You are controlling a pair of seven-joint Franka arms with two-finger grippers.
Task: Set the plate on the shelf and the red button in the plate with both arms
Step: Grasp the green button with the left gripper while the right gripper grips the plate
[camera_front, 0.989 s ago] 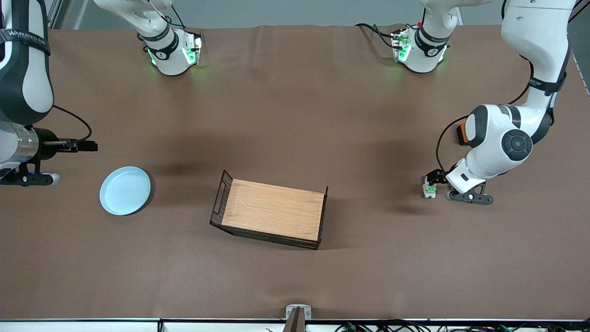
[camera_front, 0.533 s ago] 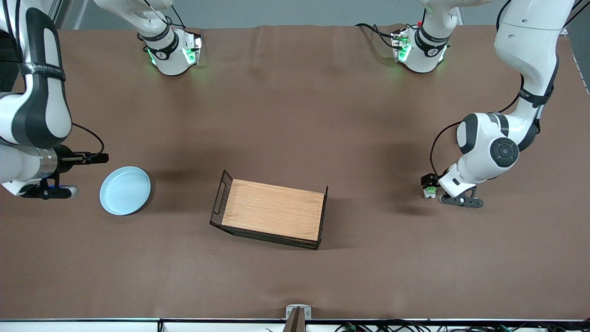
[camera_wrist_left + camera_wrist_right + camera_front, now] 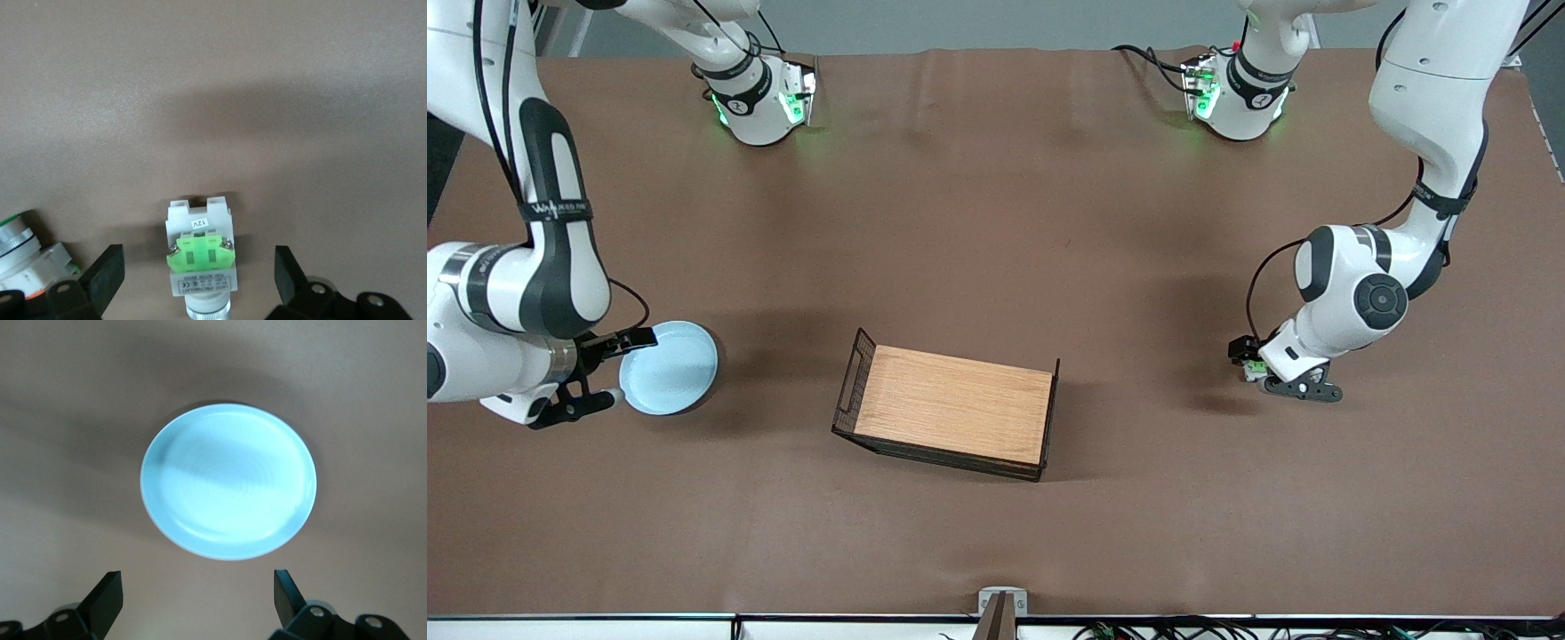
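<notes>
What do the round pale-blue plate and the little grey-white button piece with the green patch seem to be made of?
The plate looks like glazed ceramic, perhaps melamine: glossy, with soft reflections. The red button looks like moulded matte plastic, with small metal screws beside its green patch.

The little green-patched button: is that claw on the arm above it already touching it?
Apart. The left wrist view shows the left gripper open, bare table between each fingertip and the red button.

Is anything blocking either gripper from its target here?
Nothing visible. The left gripper is open with the red button between its fingers on bare table. The right gripper is open and still well above the plate, with nothing between them.
</notes>
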